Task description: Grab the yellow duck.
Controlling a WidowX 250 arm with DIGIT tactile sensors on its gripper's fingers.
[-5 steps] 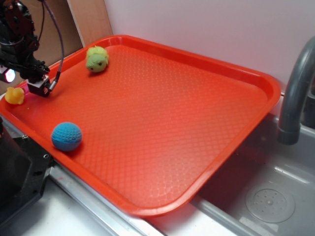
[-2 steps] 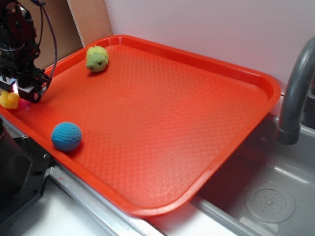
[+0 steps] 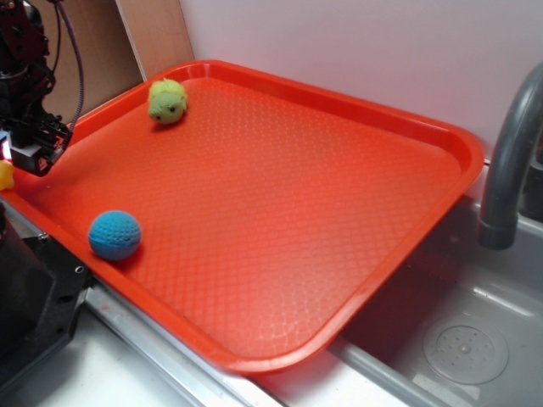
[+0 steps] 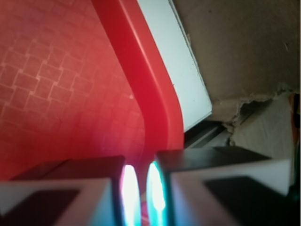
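The duck (image 3: 4,175) shows only as a yellow sliver at the far left edge of the exterior view, on the tray's (image 3: 458,144) left rim and cut off by the frame. It sits just beside and below my pincer (image 3: 30,157), to its left; I cannot tell whether they touch. My wrist view does not show the duck at all.

My pincer (image 4: 140,188) hangs low over the tray's left rim. In the wrist view its two fingers (image 4: 61,188) stand nearly together, only a thin bright slit between them, with nothing held there. The red rim runs up the picture just above that slit, textured tray floor to the left, a white strip and brown board to the right.

On the tray, the blue ball (image 3: 114,235) lies near the front left edge, well apart from my pincer. The green plush (image 3: 167,102) rests by the back left corner. A grey tap (image 3: 507,161) rises over a sink (image 3: 467,348) to the right of the tray.
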